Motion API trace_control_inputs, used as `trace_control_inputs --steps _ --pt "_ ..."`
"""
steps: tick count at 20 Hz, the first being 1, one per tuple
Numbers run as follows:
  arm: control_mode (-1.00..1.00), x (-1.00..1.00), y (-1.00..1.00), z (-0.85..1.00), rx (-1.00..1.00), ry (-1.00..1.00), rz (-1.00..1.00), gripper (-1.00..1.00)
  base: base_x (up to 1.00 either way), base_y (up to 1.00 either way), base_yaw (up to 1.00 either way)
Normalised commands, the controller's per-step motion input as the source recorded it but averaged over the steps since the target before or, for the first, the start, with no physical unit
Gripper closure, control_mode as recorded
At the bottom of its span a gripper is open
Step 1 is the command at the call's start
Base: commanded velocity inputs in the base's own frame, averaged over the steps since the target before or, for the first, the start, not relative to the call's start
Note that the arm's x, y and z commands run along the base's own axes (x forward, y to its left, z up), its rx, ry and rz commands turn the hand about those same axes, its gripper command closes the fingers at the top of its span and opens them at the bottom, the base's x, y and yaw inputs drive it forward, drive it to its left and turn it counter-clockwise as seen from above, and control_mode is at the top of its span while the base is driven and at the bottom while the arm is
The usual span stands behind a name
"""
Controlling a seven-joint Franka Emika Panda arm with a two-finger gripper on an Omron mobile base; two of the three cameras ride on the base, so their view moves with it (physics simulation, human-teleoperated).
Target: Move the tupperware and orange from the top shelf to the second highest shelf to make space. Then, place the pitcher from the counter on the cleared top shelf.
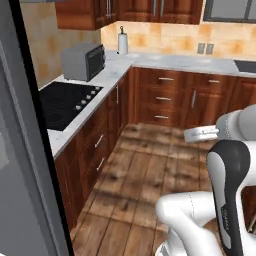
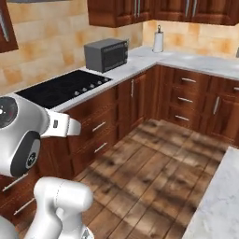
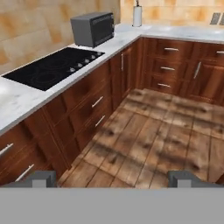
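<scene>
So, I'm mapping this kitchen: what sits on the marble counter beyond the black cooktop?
A dark grey microwave, then a white paper towel roll near the corner. What lies behind the microwave is hidden.

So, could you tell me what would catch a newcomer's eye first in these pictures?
Probably the dark grey microwave standing on the white marble counter near the corner, with the black cooktop set into the same counter beside it. Next, the white paper towel roll upright against the tiled wall at the corner. Below runs brown wood cabinetry over a plank floor, and the gripper hangs open above that floor.
</scene>
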Motion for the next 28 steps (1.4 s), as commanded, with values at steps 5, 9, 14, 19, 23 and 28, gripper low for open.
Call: trace_control_inputs --steps 5,9,14,19,23,28 --pt "1.00 0.00 0.00 0.00 0.00 0.00 0.00 -1.00 0.72 -0.09 0.65" --pt "1.00 0.00 0.00 0.00 0.00 0.00 0.00 -1.00 0.70 -0.06 0.71" --pt "1.00 0.00 0.00 0.00 0.00 0.00 0.00 -1.00 0.86 -0.04 0.69" --pt "1.00 0.00 0.00 0.00 0.00 0.00 0.00 -1.00 0.91 -0.02 0.67" --pt "1.00 0.00 0.00 0.00 0.00 0.00 0.00 -1.00 0.73 -0.06 0.70" --pt "1.00 0.00 0.00 0.00 0.00 0.00 0.00 -1.00 0.40 -0.09 0.74"
